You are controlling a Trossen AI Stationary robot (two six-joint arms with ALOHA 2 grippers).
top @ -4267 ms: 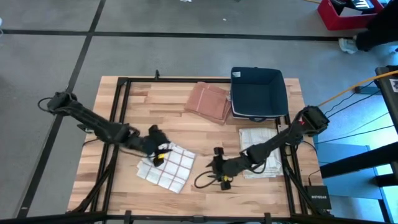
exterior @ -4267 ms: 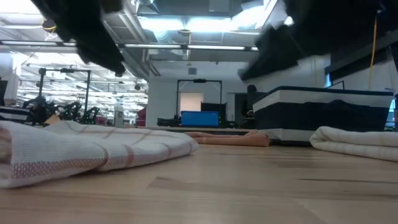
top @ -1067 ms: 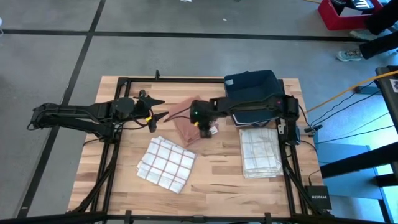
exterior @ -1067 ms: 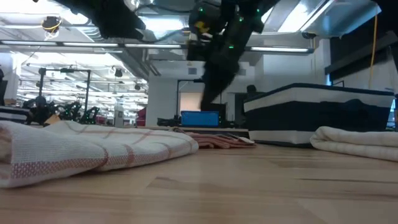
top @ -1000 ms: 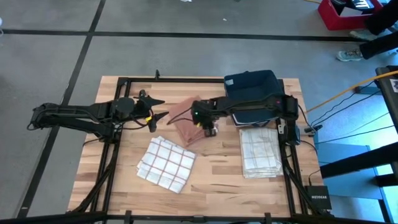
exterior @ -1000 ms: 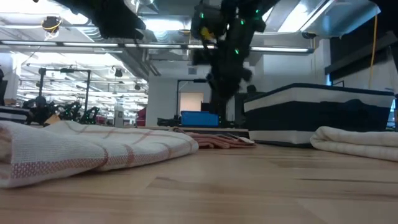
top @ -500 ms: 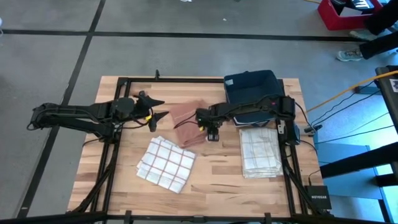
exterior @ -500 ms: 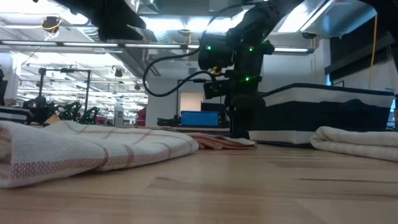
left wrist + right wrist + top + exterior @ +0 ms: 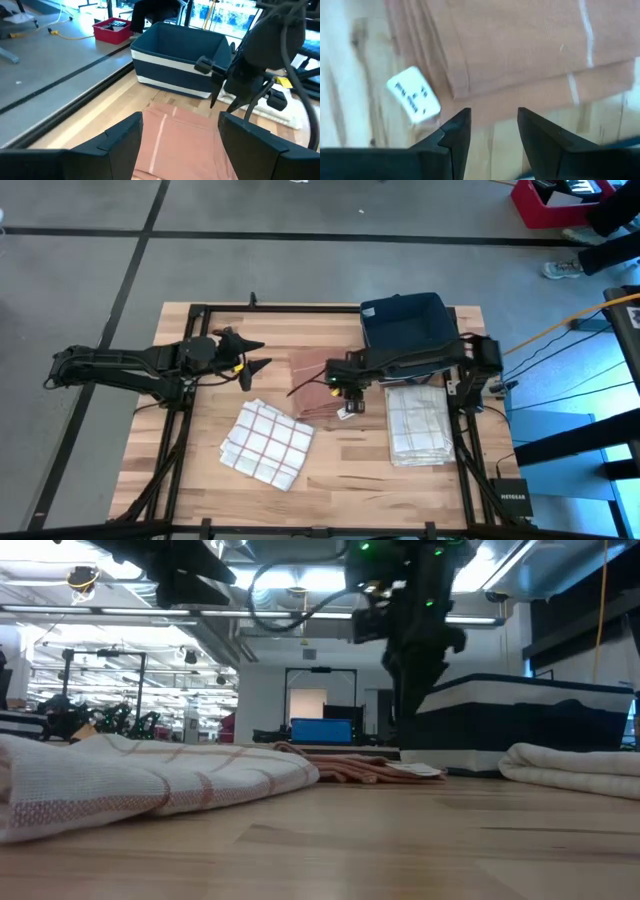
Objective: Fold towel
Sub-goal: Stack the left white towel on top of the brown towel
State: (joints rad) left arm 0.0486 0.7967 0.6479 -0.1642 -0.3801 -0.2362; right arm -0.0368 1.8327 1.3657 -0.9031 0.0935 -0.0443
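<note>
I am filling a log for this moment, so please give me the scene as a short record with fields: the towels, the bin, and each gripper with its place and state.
pink towel: folded, flat at the table's middle, a white tag at its edge
checked towel: folded, near the front edge, left of centre
cream towel: folded, on the right side
blue bin: at the back right
right gripper: open, over the pink towel's right edge, holding nothing
left gripper: open, above the table, left of the pink towel
</note>
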